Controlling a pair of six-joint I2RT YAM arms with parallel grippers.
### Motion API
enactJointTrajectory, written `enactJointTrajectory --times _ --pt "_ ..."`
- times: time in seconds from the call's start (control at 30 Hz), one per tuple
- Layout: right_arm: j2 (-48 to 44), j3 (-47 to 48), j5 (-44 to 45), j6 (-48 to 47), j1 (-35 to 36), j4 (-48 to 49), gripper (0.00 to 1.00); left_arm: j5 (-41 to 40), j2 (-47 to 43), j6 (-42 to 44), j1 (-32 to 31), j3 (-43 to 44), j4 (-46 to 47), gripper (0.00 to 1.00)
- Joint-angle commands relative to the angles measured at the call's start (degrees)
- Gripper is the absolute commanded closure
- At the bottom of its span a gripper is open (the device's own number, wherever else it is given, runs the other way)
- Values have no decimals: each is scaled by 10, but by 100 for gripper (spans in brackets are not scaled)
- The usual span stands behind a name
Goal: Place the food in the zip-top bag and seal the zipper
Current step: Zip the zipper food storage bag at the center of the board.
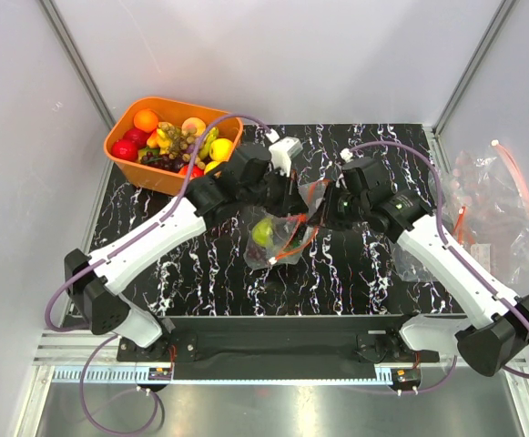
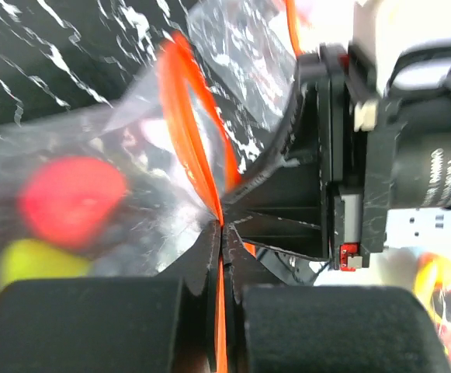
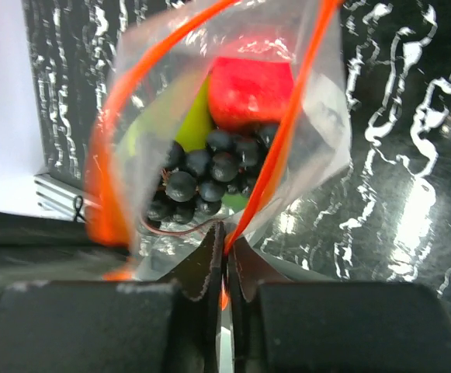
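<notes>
The left gripper (image 2: 221, 233) had its fingers pressed together on the zipper (image 2: 177, 109). The right gripper (image 3: 225, 245) pinched the zipper too. The bag (image 1: 287, 218) was between them, in the middle of the top view, with its mouth open. Inside were grapes (image 3: 209, 175), a red piece (image 3: 250, 89) and a green piece (image 3: 194, 124). A basket (image 1: 149, 178) of fruit sat at the upper left of the table (image 1: 355, 273).

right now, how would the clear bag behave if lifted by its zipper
Probably floppy: the zip-top bag wrinkles and bows open. Likely bottom-heavy, sagging where the grape bunch and red piece pile together. The smoothly curving zipper seems stiffer.
</notes>
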Motion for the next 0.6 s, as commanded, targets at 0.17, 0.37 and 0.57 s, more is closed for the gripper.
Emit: enactJointTrajectory --times 0.17,0.37,0.57 --pt "-13 4 -24 9 4 58 63 40 10 9 -4 -40 50 100" --pt "-27 -27 -36 5 4 73 49 30 11 13 -2 -48 47 100" --pt "-76 -57 5 -8 4 63 45 31 4 3 6 -76 75 100"
